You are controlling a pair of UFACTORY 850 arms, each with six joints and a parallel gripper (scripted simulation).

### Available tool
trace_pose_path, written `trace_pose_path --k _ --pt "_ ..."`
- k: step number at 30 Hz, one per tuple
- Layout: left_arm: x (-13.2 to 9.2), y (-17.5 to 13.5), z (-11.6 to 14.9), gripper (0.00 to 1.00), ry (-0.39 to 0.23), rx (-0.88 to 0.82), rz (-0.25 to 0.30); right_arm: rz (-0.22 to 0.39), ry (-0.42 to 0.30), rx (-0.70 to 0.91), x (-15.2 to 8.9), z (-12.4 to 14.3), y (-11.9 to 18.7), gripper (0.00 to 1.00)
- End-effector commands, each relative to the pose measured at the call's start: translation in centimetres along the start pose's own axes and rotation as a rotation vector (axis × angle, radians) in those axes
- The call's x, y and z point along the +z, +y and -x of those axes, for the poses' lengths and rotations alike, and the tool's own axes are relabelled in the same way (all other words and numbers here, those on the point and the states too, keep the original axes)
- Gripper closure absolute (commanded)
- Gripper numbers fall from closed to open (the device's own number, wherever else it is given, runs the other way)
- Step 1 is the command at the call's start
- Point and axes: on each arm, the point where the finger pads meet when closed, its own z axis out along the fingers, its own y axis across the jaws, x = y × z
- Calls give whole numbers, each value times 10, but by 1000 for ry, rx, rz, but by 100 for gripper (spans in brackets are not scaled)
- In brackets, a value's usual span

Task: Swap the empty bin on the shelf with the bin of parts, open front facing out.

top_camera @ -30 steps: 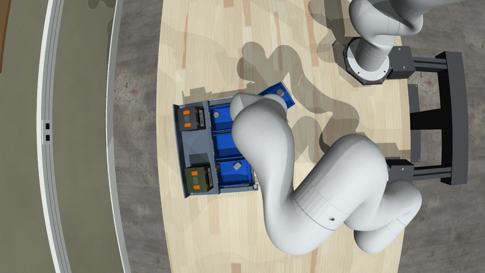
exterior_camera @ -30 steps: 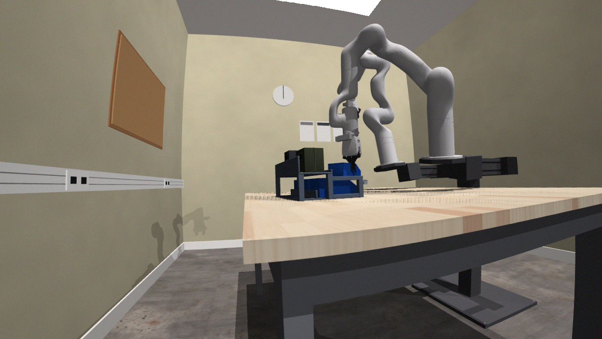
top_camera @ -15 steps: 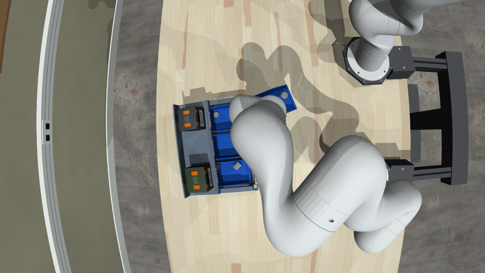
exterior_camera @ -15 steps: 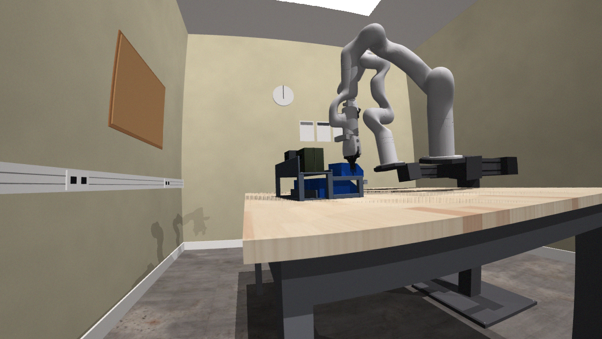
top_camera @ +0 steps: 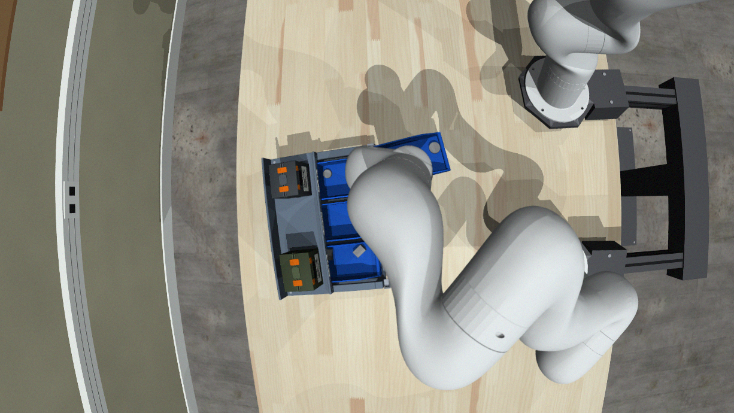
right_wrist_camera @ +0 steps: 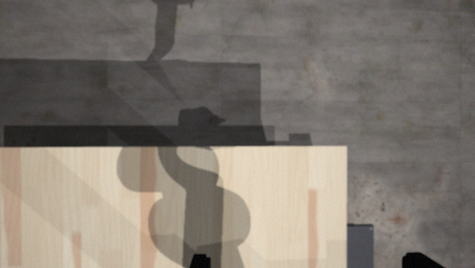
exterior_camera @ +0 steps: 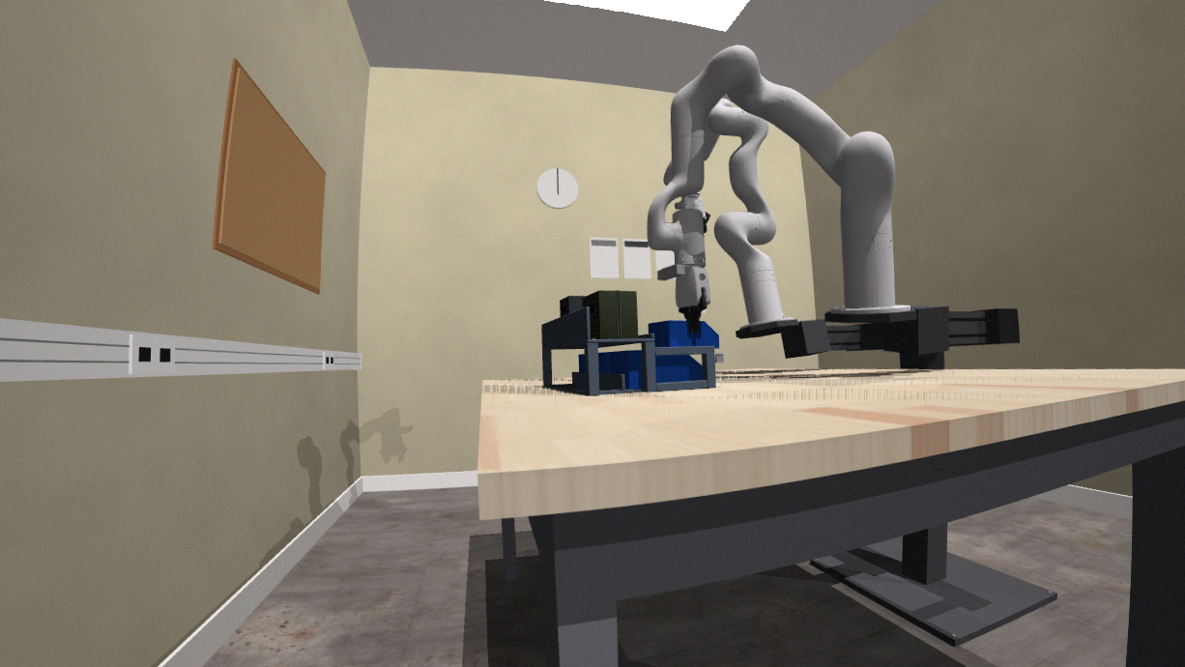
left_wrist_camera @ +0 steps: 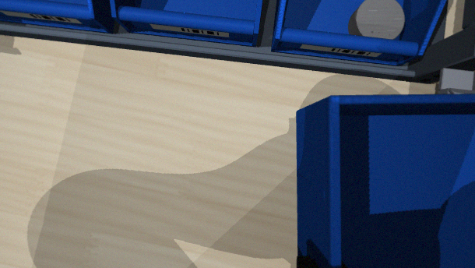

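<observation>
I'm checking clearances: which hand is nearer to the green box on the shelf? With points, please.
The left. The left hand (exterior_camera: 694, 328) (left_wrist_camera: 321, 262) grips the raised blue bin (top_camera: 440, 163) (exterior_camera: 670, 333) (left_wrist_camera: 335, 175) near the green box (top_camera: 299, 272) (exterior_camera: 615, 314); the right hand (right_wrist_camera: 307, 260) is farther off, its wrist view showing no shelf.

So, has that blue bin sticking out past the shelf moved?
Yes. In the top view, the blue bin's outer end has swung down and rightward, leaving it squarer to the shelf.
</observation>
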Motion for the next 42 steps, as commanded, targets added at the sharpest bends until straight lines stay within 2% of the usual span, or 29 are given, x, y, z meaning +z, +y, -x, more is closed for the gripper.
trace_pose_path --k 1,14,42 --pt "-1 0 -1 100 -6 24 -2 0 2 0 -1 0 0 0" --pt "-1 -1 -2 100 -6 92 -2 0 2 0 -1 0 0 0" --pt "-1 -2 -2 100 -6 126 -2 0 2 0 -1 0 0 0"
